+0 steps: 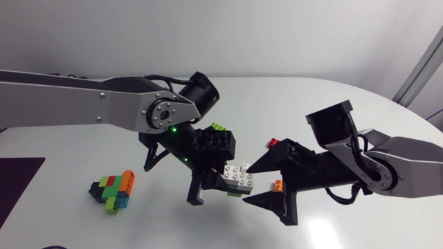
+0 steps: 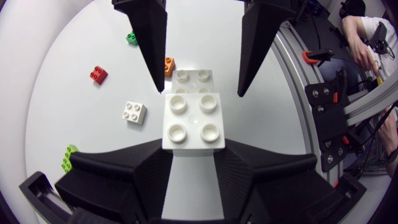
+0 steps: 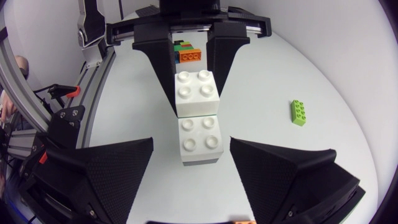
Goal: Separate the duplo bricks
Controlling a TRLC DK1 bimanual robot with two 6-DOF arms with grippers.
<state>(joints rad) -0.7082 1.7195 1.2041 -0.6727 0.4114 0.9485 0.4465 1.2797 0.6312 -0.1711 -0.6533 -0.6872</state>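
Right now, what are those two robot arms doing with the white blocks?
The left gripper is shut on one of two joined white bricks, holding them between the arms. The right gripper is open, its fingers either side of the other white brick but not squeezing it. So the pair is not yet pulled apart. A colourful stack of bricks sits untouched on the table.

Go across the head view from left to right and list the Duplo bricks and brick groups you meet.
multicoloured brick cluster → lime green brick → white brick stack → red brick. The orange brick is left out because it lies about as far across as the red brick.
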